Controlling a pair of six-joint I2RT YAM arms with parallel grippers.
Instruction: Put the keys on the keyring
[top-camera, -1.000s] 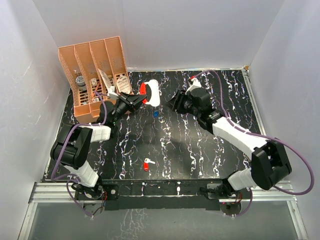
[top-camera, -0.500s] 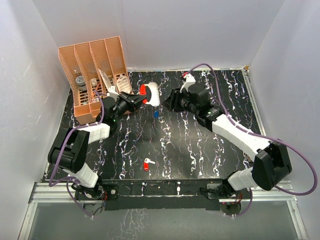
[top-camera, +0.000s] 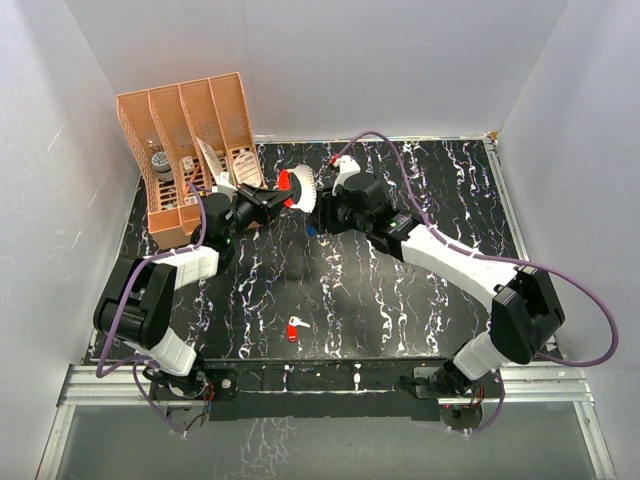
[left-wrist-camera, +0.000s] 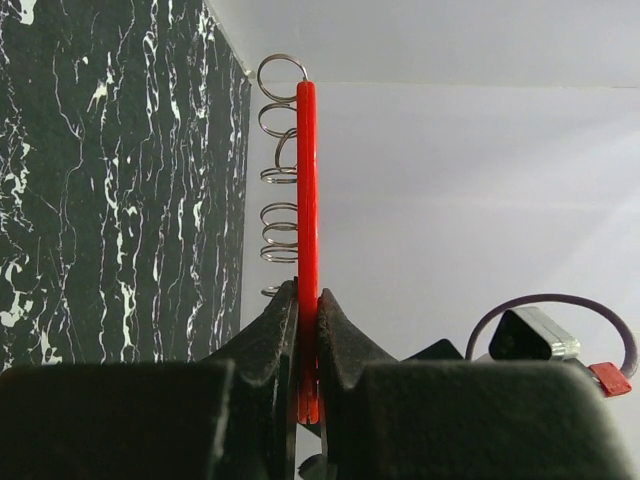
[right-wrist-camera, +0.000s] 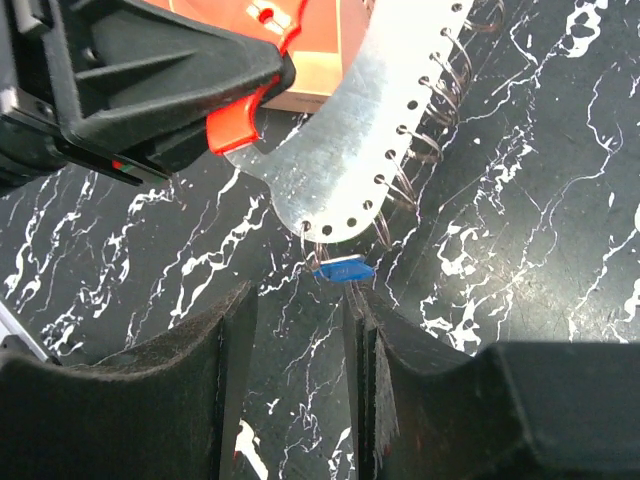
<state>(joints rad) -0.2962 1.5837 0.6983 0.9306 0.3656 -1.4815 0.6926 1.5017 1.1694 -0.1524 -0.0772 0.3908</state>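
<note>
Now my left gripper (left-wrist-camera: 307, 300) pinches the keyring (left-wrist-camera: 306, 180) by its stiff red strip, off the table (top-camera: 400, 300); my right gripper (right-wrist-camera: 298, 312) gapes above the blue key (right-wrist-camera: 343, 270). Looks tiny, light, slippery: I'd nip its plastic head.

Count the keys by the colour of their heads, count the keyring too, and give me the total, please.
blue-headed key: 1
red-headed key: 1
keyring: 1
Total: 3
</note>
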